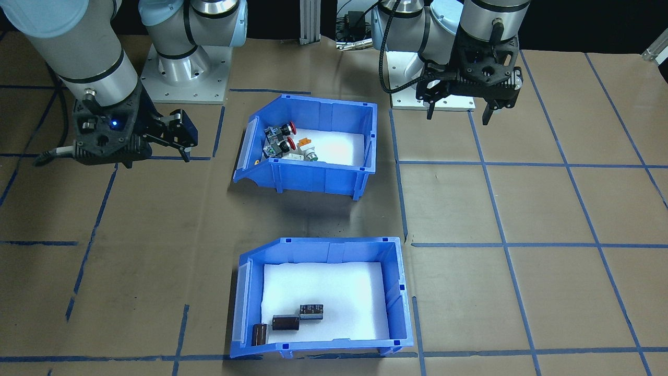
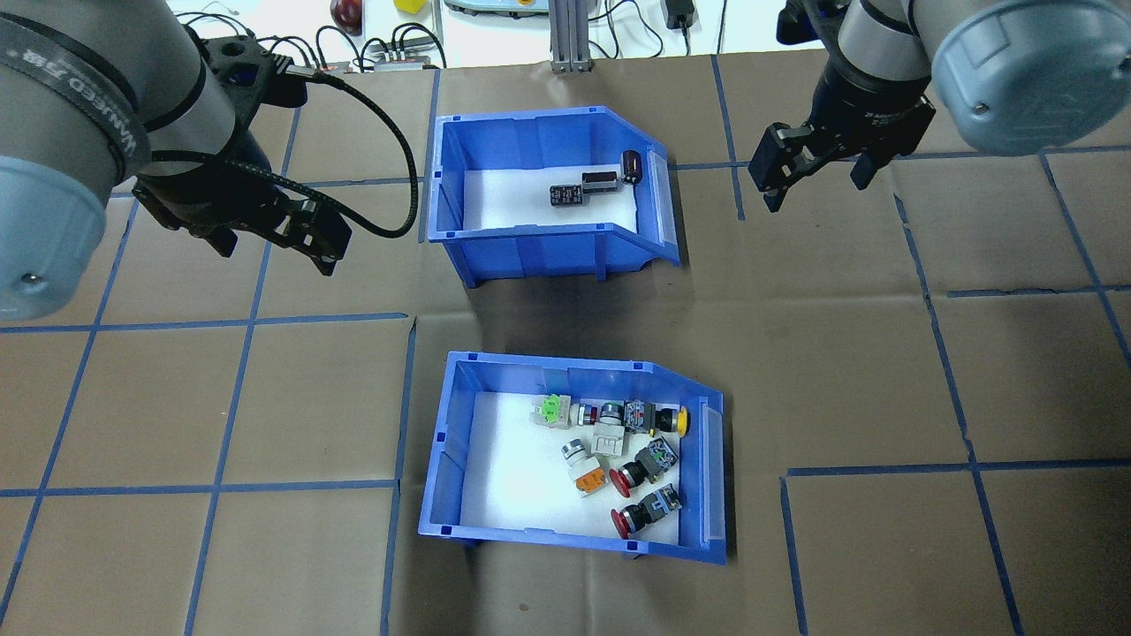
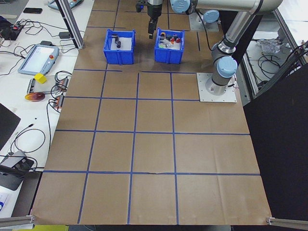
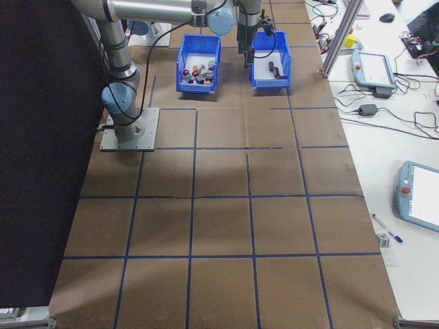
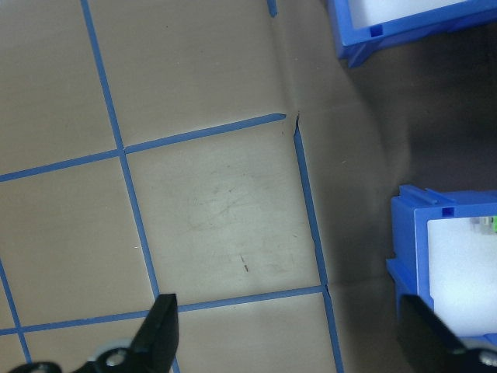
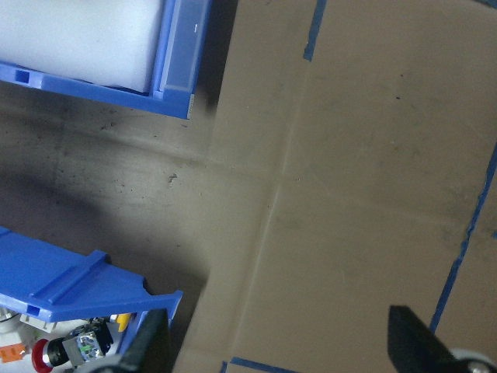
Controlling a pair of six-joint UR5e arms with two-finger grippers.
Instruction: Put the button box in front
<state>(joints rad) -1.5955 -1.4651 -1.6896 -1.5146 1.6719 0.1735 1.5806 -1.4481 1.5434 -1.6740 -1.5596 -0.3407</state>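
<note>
Two blue bins sit on the table. Nearest the robot, the button box (image 2: 574, 455) holds eight or so switches (image 2: 618, 455) with red, yellow, orange and green caps on white foam. Beyond it, the second bin (image 2: 548, 190) holds three dark capacitors (image 2: 596, 184). Both the left gripper (image 2: 281, 240) and right gripper (image 2: 817, 172) hover open and empty, flanking the far bin.

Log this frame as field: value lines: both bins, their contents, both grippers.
button box: blue bin, nearer the robot, white foam liner
button box contents: push buttons, red, orange, yellow, green caps
other bin: blue bin, farther from the robot, dark capacitors
left gripper: open, empty, above the table left of the far bin
right gripper: open, empty, right of the far bin
contact: neither gripper touches a bin
</note>
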